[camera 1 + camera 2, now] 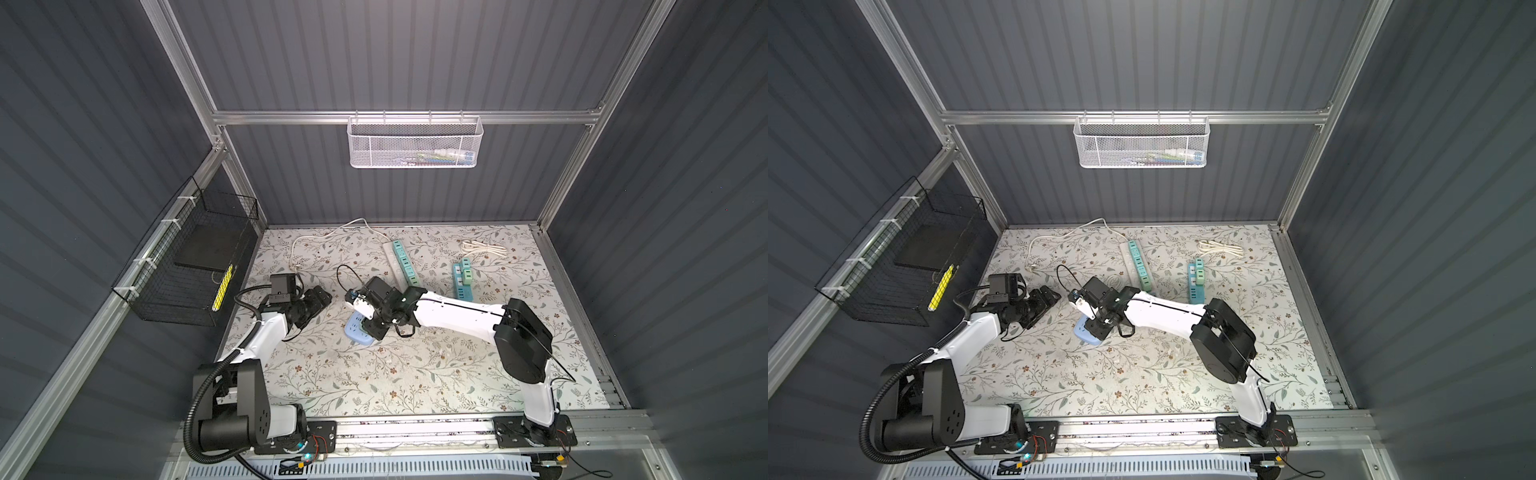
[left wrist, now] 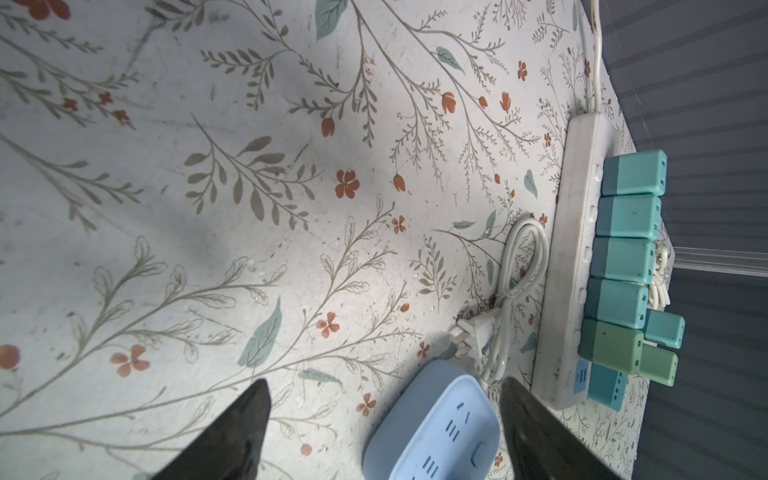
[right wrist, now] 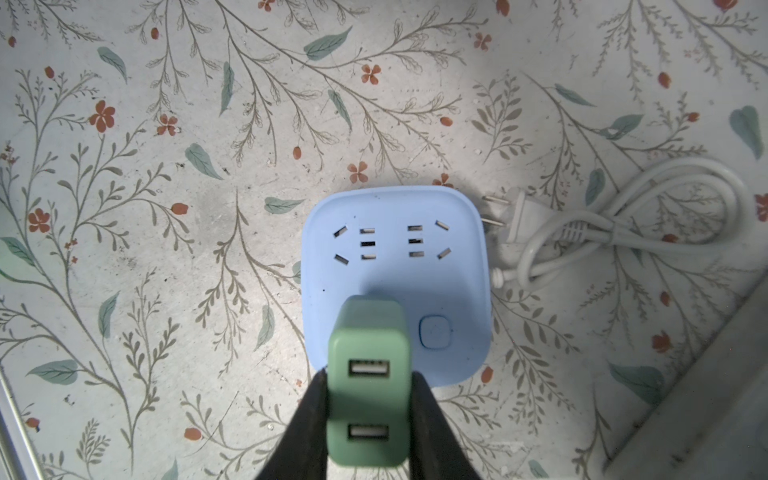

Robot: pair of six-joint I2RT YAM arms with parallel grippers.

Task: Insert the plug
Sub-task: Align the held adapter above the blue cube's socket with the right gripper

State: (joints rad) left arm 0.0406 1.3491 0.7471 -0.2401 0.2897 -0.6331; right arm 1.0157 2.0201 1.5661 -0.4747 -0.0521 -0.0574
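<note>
My right gripper point(image 3: 369, 380) is shut on a green plug point(image 3: 368, 345), a block with two USB ports facing the wrist camera. The plug's far end stands over the face of a light blue square socket point(image 3: 399, 257), beside its round button; the prongs are hidden. In both top views this gripper point(image 1: 372, 326) points down onto the blue socket point(image 1: 356, 332) mid-table. My left gripper point(image 2: 384, 386) is open and empty, with the blue socket point(image 2: 436, 424) between its fingers in the wrist view. In a top view it point(image 1: 1048, 297) hovers left of the socket point(image 1: 1084, 332).
The socket's white cord point(image 3: 623, 220) lies bundled beside it. Behind it lies a white power strip point(image 1: 401, 266) full of teal plugs, then a blue strip point(image 1: 463, 282) and a coiled white cable point(image 1: 482, 248). A black wire basket point(image 1: 187, 266) hangs on the left wall.
</note>
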